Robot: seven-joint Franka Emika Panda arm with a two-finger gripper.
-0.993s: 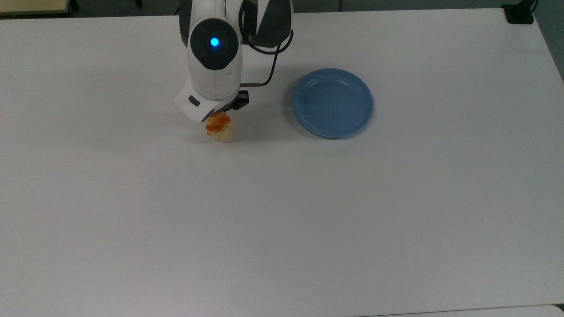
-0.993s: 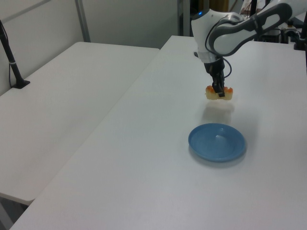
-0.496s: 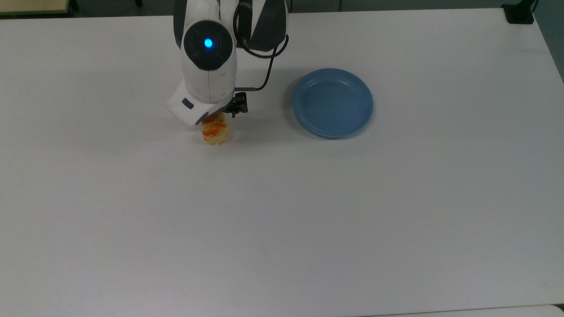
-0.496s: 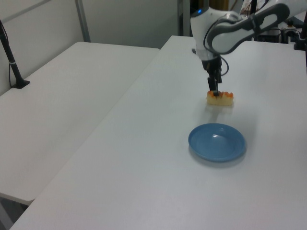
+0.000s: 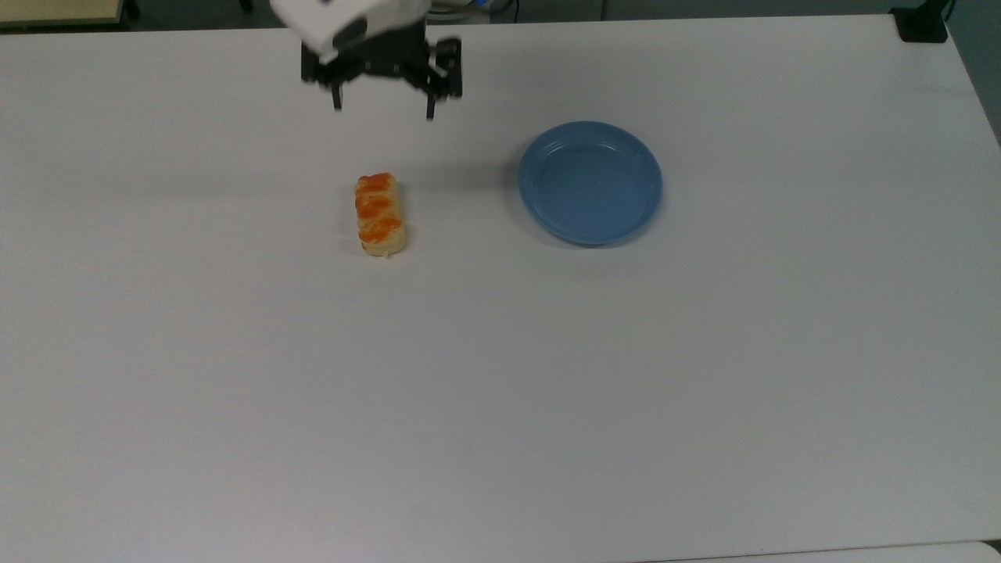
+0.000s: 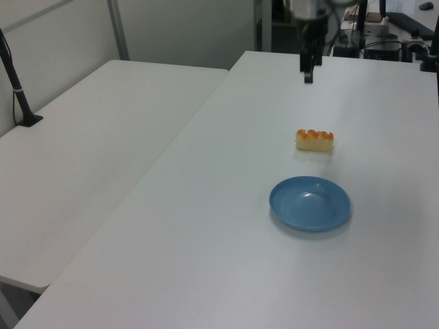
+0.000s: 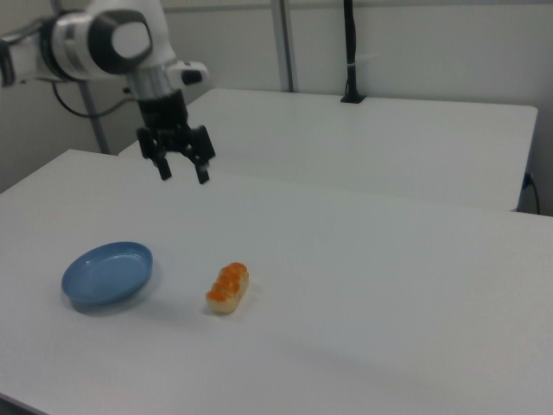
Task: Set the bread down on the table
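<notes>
Bread (image 5: 380, 214) lies flat on the bench (image 5: 500, 407) now, orange patches up, resting on its own with nothing touching it. Half a second ago I was right down on it; since then I have let go and lifted clear, and my fingers (image 5: 428, 105) stand apart, empty, raised well above the surface and back toward the top view's upper edge. In the right view my gripper (image 7: 182, 169) hangs high over the bench, well apart from the roll (image 7: 228, 287). The blue plate (image 5: 590, 181) sits to the top view's right of the bread, bare, with a clear strip of white between the two, so the roll is on the tabletop itself and not on the dish. In the left view it lies just beyond the plate (image 6: 310, 203), steady and level. I judge the placing done: the bread is down, released and not rolling, and all that seems left for me is to pull away.
</notes>
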